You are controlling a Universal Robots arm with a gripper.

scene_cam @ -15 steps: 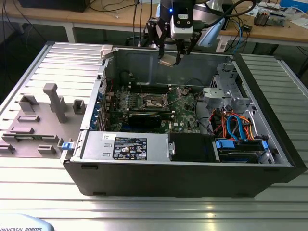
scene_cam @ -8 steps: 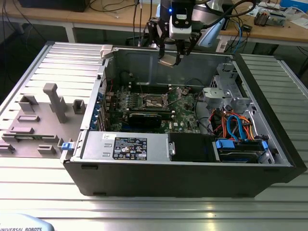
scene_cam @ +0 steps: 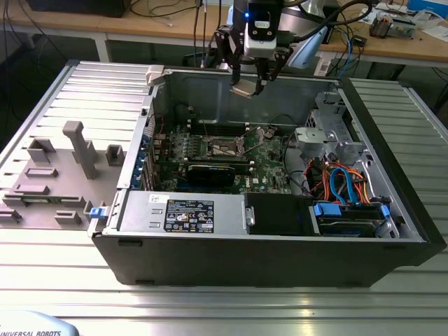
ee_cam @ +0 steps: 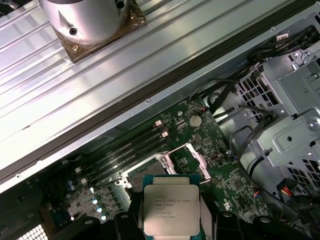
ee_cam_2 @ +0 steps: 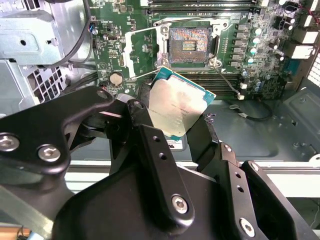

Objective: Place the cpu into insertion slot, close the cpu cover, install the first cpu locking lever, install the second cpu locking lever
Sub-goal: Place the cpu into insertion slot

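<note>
My jaws are clamping the cpu (ee_cam_2: 179,106) by two opposite edges, holding it in open air well above the insertion slot (ee_cam_2: 189,46), which is lying uncovered.

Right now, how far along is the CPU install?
Done: the cpu is picked up, with the gripper shut on its edges. In hand: it hangs in the air over the open computer case, not in the insertion slot, whose dark centre is bare. Left: the cpu cover stands swung open beside the slot, so seating, closing the cover and both locking steps are not yet done.
</note>
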